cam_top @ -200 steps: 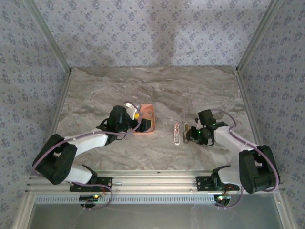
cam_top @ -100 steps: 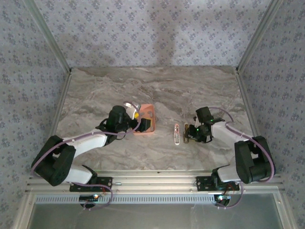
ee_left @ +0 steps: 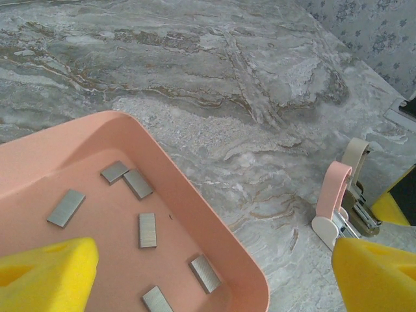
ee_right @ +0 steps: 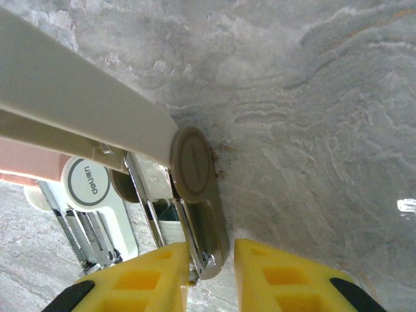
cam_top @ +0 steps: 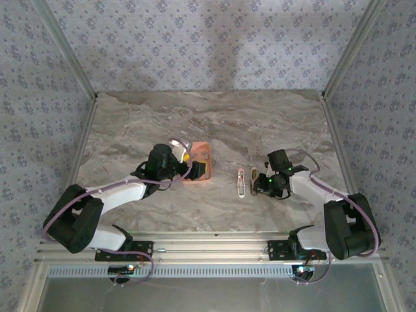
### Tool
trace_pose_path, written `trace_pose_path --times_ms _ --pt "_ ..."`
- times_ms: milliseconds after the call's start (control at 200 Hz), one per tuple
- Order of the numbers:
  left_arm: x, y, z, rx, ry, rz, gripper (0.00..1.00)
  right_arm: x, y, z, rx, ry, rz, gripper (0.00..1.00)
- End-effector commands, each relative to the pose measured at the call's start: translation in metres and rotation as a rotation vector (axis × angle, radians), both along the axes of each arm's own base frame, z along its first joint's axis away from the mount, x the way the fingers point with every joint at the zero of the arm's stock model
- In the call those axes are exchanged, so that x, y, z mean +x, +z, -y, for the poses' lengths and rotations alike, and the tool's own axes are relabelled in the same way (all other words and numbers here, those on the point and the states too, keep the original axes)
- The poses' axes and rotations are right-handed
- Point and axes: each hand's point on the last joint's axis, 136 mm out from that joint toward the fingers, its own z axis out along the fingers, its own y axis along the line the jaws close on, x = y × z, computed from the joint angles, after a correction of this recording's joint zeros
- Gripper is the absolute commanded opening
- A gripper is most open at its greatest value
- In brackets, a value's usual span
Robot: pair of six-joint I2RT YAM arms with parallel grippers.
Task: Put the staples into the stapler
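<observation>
Several grey staples (ee_left: 147,229) lie loose in the salmon tray (ee_left: 195,214). My left gripper (ee_left: 208,286) hangs open over the tray's near corner, holding nothing. A pink-and-white stapler (cam_top: 241,182) lies opened flat at mid-table, and its white hinge disc (ee_right: 88,182) is visible in the right wrist view. Beside it lies a beige stapler (ee_right: 97,110). My right gripper (ee_right: 211,260) has narrowed around the beige stapler's metal end (ee_right: 211,237). The left pad (ee_right: 149,279) touches the rail. A sliver of table shows before the right pad (ee_right: 286,273), so I cannot tell if it is clamped.
The tray (cam_top: 198,162) sits left of centre under my left gripper (cam_top: 187,166). Both staplers (ee_left: 335,195) lie a short way to its right on the marble top. Metal rails and patterned walls close in the table on three sides.
My right gripper has narrowed around the beige stapler's metal end, and its wrist shifted slightly. The left arm and the tray have not moved.
</observation>
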Motion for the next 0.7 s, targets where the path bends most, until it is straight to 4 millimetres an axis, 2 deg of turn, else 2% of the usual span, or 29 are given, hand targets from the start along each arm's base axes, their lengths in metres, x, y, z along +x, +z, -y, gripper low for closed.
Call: trace_pose_path --times_ms 0,185,330,525,695 --pt "-0.003 0.009 0.008 -0.011 -0.039 0.012 0.92 -0.006 0.004 0.004 -0.022 -0.009 -0.005 0.26" --pt "-0.003 0.016 0.01 -0.001 -0.049 0.009 0.92 0.007 0.032 0.008 -0.036 -0.028 0.143 0.29" --pt "-0.002 0.025 0.019 -0.006 -0.082 0.01 0.9 0.016 0.052 0.004 0.036 -0.07 0.277 0.32" --pt "0.009 0.031 0.029 0.007 -0.09 -0.013 0.89 0.013 0.06 0.004 0.094 -0.098 0.374 0.35" --pt "0.015 0.03 0.051 -0.005 -0.132 -0.049 0.87 0.01 0.059 0.007 0.113 -0.106 0.416 0.37"
